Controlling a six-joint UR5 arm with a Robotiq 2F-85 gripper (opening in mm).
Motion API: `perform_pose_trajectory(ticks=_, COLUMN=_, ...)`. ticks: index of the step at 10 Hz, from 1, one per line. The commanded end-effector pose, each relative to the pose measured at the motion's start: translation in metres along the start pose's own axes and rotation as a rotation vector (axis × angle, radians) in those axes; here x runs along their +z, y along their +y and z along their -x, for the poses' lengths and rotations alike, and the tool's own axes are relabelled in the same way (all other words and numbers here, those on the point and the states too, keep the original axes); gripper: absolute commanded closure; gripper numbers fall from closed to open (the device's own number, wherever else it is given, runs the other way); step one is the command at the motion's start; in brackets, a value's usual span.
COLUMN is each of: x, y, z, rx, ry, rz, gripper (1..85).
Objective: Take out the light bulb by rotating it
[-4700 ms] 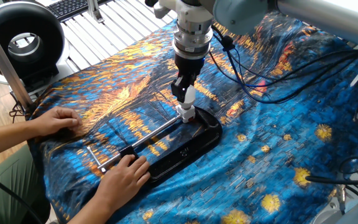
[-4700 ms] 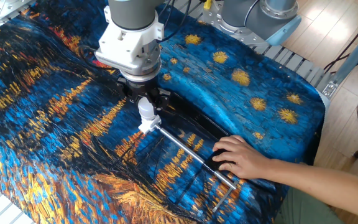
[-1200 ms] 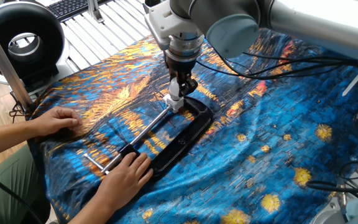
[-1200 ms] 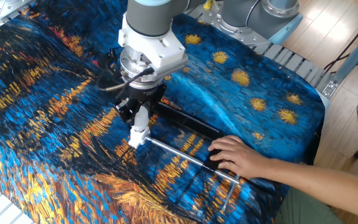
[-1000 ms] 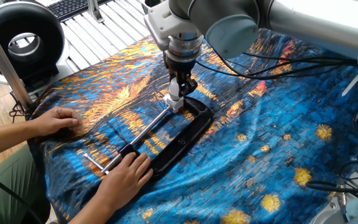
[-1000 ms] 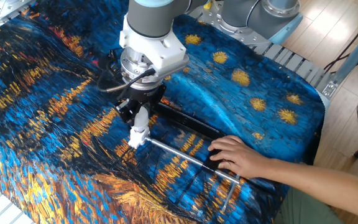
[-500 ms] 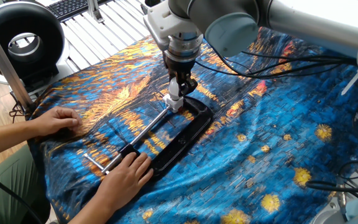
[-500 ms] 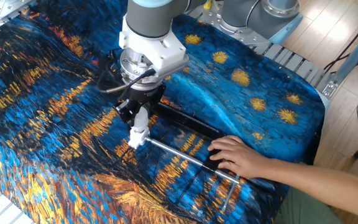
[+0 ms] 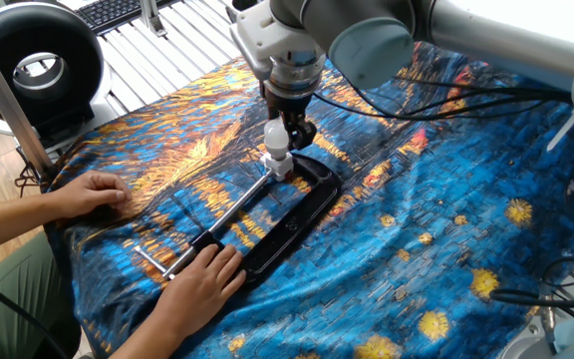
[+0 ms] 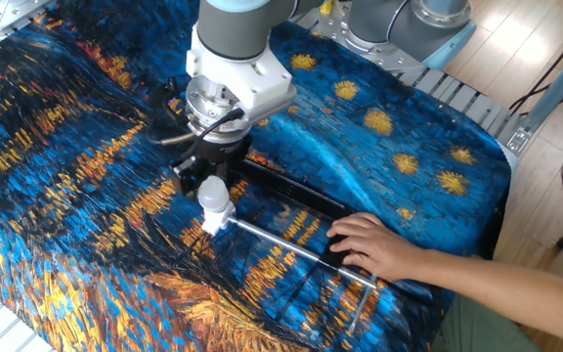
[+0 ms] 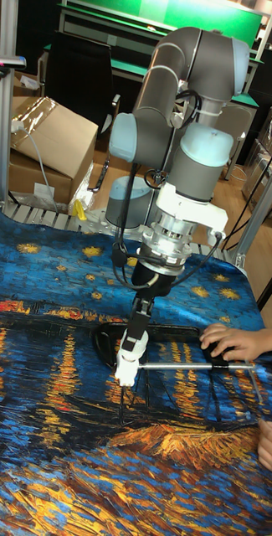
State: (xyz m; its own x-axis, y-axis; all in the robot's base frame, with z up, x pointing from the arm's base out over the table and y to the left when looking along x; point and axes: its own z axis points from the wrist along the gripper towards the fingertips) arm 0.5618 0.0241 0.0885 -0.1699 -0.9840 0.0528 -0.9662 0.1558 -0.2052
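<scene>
The light bulb (image 10: 212,193) is seen upright in a white socket (image 10: 210,222) at the end of a metal rod (image 10: 291,247) on the starry cloth (image 10: 409,147), well away from the table's edges. The gripper (image 10: 206,176) is placed around the globe with fingers spread (apparently released). A black base (image 9: 292,227) is pressed down by a person's hand (image 9: 199,281).

Below my jaws: one light bulb (image 10: 211,193), one socket (image 10: 210,221), one black clamp frame (image 9: 297,221); two human hands (image 9: 199,282).
</scene>
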Motion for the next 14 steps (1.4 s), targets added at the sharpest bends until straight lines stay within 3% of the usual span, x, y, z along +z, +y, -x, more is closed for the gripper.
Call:
perform_pose_trajectory(ticks=1, x=-0.003, y=0.001, z=-0.003, rx=0.003, ry=-0.023, rz=0.022, gripper=0.7)
perform_pose_trajectory(ticks=3, x=-0.007, y=0.003, z=-0.008, rx=0.084, ry=-0.034, rz=0.040, gripper=0.7)
perform_pose_trajectory(ticks=7, x=-0.017, y=0.023, z=-0.025, rx=0.541, ry=0.002, rz=0.107, gripper=4.0)
perform_pose_trajectory(ticks=9, x=-0.024, y=0.045, z=-0.010, rx=0.789, ry=-0.021, rz=0.206, gripper=4.3)
perform_pose_trajectory(ticks=10, x=-0.026, y=0.050, z=-0.004, rx=0.902, ry=-0.024, rz=0.235, gripper=7.0)
perform_pose_trajectory(ticks=13, x=-0.025, y=0.050, z=0.000, rx=1.112, ry=-0.010, rz=0.247, gripper=14.0)
perform_pose_trajectory(ticks=14, x=-0.023, y=0.047, z=-0.003, rx=1.141, ry=0.000, rz=0.236, gripper=16.3)
